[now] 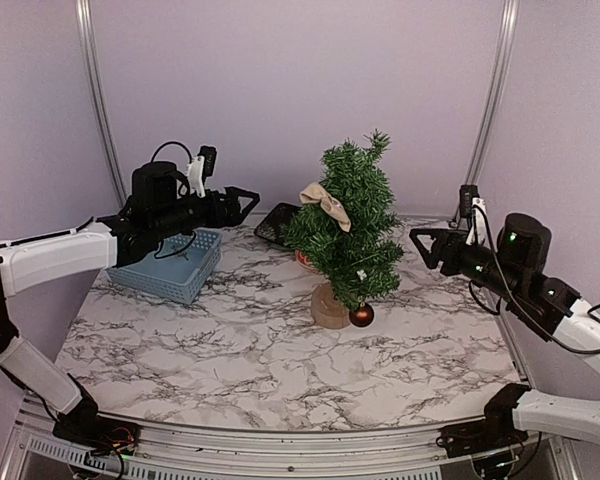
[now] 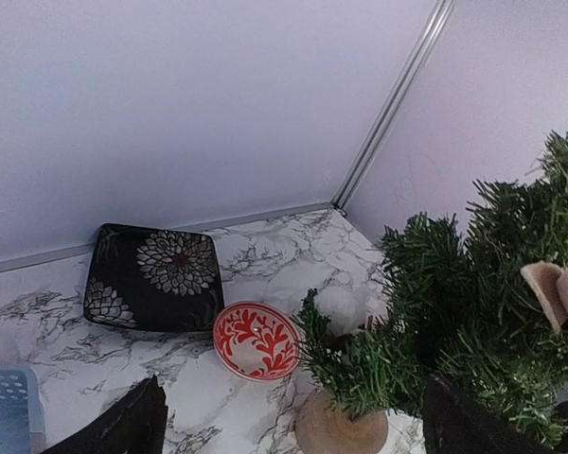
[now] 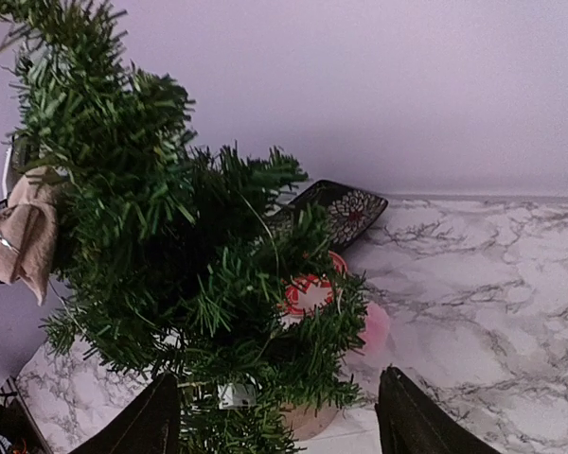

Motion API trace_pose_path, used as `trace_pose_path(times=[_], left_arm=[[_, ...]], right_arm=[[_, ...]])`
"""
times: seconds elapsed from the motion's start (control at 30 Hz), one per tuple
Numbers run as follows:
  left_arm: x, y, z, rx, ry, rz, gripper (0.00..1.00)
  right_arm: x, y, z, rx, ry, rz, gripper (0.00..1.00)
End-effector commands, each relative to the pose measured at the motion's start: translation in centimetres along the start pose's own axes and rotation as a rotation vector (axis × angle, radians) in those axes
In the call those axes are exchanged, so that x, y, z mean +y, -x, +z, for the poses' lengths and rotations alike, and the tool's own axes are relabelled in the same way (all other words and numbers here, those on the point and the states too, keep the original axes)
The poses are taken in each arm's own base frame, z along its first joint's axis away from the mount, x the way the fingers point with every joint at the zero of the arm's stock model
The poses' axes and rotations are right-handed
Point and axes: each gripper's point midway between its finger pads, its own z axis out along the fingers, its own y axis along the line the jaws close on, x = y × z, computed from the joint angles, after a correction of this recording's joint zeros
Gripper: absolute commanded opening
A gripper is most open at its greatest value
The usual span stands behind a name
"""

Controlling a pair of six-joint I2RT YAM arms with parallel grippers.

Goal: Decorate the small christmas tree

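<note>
The small christmas tree stands upright mid-table on its round tan stump base. A beige bow hangs on its upper left side and a dark red bauble on a low right branch. The tree also shows in the left wrist view and the right wrist view. My left gripper is open and empty, held above the table left of the tree. My right gripper is open and empty, right of the tree.
A blue basket sits at back left under my left arm. A black flowered square plate and a red-patterned round dish lie behind the tree. Purple walls close in the back and sides.
</note>
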Motion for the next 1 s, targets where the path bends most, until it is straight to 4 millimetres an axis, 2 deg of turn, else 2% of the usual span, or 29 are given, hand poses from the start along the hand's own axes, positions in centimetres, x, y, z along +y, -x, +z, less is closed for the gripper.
trace_pose_path(times=[0.0, 0.1, 0.23, 0.37, 0.53, 0.73, 0.97], left_arm=[[-6.0, 0.2, -1.4, -0.025, -0.205, 0.205, 0.92], [-7.8, 0.3, -2.6, -0.036, -0.289, 0.280, 0.84], [-10.1, 0.5, -3.4, -0.060, -0.365, 0.382, 0.70], [-11.1, 1.1, -2.7, -0.079, -0.390, 0.430, 0.53], [-12.3, 2.1, -1.6, -0.094, -0.422, 0.438, 0.44], [-14.0, 2.5, -0.7, -0.098, -0.475, 0.443, 0.39], [-15.2, 2.7, 0.4, -0.097, -0.513, 0.436, 0.32]], right_arm=[[2.9, 0.2, -0.7, 0.001, 0.174, -0.001, 0.62], [5.6, 1.6, -1.2, -0.041, 0.305, -0.087, 0.51], [8.5, 1.9, -1.0, -0.041, 0.371, -0.185, 0.46], [11.8, 2.2, -0.3, -0.037, 0.406, -0.285, 0.39], [14.9, 2.8, 0.9, -0.051, 0.414, -0.372, 0.35], [16.7, 3.3, 2.4, -0.052, 0.402, -0.429, 0.33], [15.4, 4.1, 4.7, -0.062, 0.251, -0.433, 0.30]])
